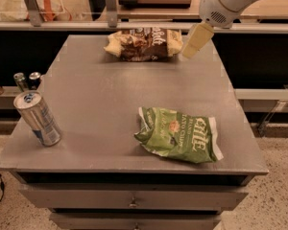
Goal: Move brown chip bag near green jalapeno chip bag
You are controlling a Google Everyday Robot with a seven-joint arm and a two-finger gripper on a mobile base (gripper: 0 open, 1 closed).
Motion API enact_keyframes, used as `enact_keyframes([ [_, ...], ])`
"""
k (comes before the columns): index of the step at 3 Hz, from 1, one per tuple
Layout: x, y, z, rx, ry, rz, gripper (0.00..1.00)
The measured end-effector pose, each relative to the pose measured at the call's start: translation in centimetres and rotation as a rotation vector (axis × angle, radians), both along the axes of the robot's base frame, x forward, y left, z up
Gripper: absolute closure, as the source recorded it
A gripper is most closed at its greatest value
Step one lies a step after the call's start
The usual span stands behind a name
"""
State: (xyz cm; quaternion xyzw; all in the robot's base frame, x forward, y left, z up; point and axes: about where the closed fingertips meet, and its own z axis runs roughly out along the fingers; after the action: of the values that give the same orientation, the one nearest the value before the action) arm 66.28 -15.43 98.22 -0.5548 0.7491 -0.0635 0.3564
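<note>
Where the tabletop meets its far edge, the brown chip bag lies flat and crumpled, a little right of that edge's middle, white lettering up, cream ends to left and right. Leaving the pincer out of account, no contact with anything but the surface.

Pincer: cream-coloured, hanging from the white arm that enters from the upper right. It points down and left, tip just beside the bag's right end; cannot tell if it touches. Seen side-on, so cannot tell whether it is spread or pressed together. It carries nothing.

Green jalapeno chip bag: flat, wrinkled, near the front edge toward the front right corner, white lettering turned sideways. Well apart from the brown bag, with bare grey surface between them.

Silver drink can: upright near the front left corner, close to the left edge, top unopened as far as can be seen.

Beyond the left edge, lower down, more can tops show. A drawer front sits under the front edge.
</note>
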Motion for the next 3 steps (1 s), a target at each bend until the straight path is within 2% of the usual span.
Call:
enact_keyframes([
  [1,4.6,1.8,-1.5,0.004,-0.024,-0.003,0.0],
  [2,8.3,3.2,-3.7,0.023,-0.006,-0.015,0.0],
  [3,10.6,3.6,-6.2,0.056,0.034,-0.044,0.0],
])
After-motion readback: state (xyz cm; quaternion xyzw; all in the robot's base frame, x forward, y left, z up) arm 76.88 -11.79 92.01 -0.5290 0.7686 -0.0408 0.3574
